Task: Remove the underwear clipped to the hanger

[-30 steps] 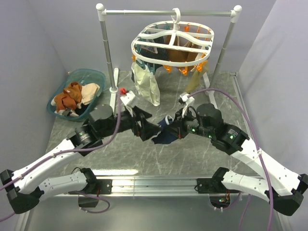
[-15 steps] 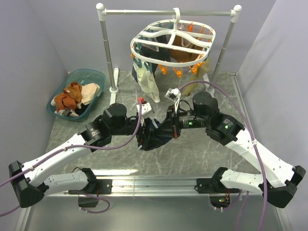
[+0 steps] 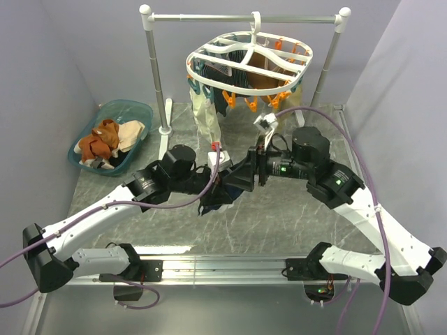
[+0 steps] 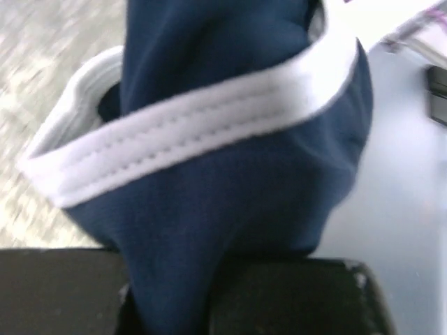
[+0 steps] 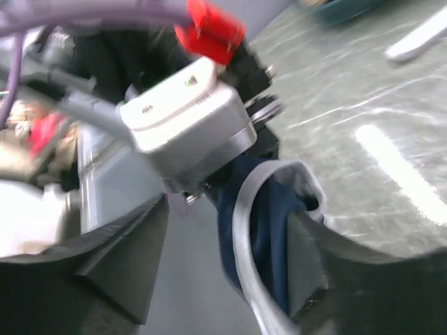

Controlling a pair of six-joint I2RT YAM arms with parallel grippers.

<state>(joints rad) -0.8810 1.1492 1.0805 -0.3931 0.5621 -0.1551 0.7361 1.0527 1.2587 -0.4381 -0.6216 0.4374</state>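
A navy pair of underwear (image 4: 230, 181) with white trim fills the left wrist view, and my left gripper (image 4: 174, 296) is shut on its lower fold. From above, that cloth (image 3: 209, 201) hangs low over the table between both arms. My right gripper (image 3: 242, 177) is open; in its wrist view the navy cloth (image 5: 269, 230) lies loose between the spread fingers (image 5: 119, 269), close to the right one. Behind, the white oval hanger (image 3: 248, 59) hangs from the rail with a cream pair (image 3: 207, 115), a tan-brown pair (image 3: 264, 75) and a dark striped pair (image 3: 209, 75) clipped on.
A teal basket (image 3: 136, 112) holding brown and cream clothes sits at the back left. The silver-and-white rail stand (image 3: 155, 70) spans the back, its posts by the hanger. Grey walls close in both sides. The left arm's camera housing (image 5: 188, 125) is right before my right fingers.
My left gripper has shut on the navy underwear and my right gripper has opened off it. The left arm moved closer to the middle, the right arm rose, and the hanger swung a little left.
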